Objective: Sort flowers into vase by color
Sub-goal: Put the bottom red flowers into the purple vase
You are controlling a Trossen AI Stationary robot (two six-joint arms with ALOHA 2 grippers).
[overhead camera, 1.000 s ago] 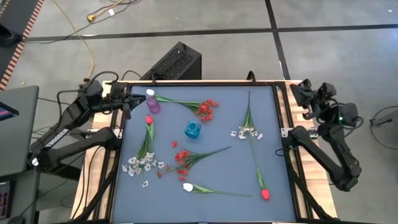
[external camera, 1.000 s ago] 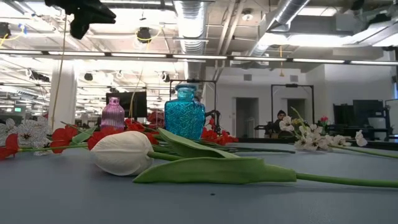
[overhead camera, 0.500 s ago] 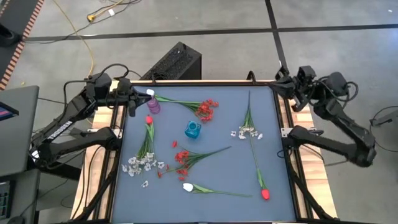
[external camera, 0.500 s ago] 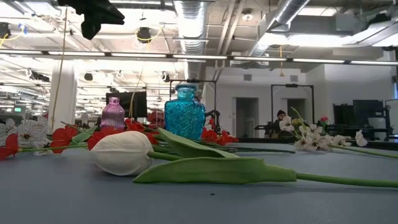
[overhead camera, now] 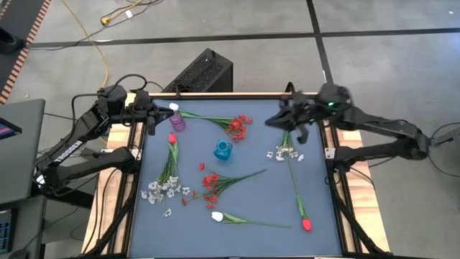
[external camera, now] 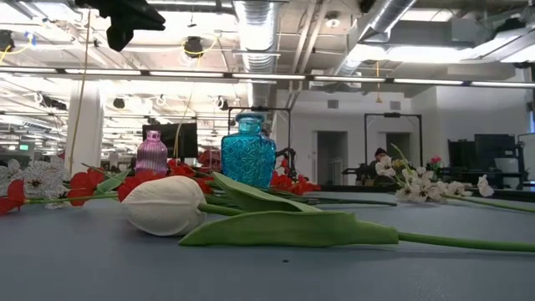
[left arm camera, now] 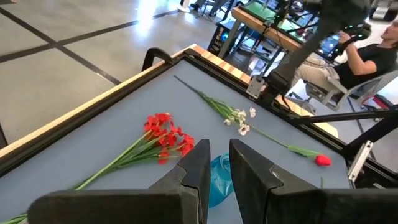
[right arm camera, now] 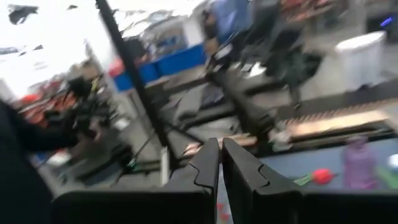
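In the high view, flowers lie flat across the blue table: a red spray [overhead camera: 237, 124], a red tulip [overhead camera: 172, 138], a white blossom spray [overhead camera: 164, 191], a second red spray [overhead camera: 210, 183], a white tulip [overhead camera: 217, 216], another red tulip [overhead camera: 306, 224] and a white blossom spray [overhead camera: 286, 152]. A purple vase [overhead camera: 177, 121] and a blue vase [overhead camera: 223, 150] stand upright. My left gripper [overhead camera: 151, 115] hovers at the far-left corner beside the purple vase, its fingers a narrow gap apart [left arm camera: 219, 158]. My right gripper [overhead camera: 277, 121], shut [right arm camera: 220, 155], reaches over the far-right part of the table.
A black rim [overhead camera: 327, 144] runs around the table. A black box [overhead camera: 205, 72] sits on the floor beyond the far edge. In the low view the white tulip [external camera: 163, 205] lies nearest, with the blue vase [external camera: 248, 150] behind it. A person sits far off in the room.
My right arm has swung from beyond the table's right edge toward the left, and its gripper now hangs over the far-right part of the table. My left gripper has shifted slightly toward the purple vase. No flower or vase has moved.
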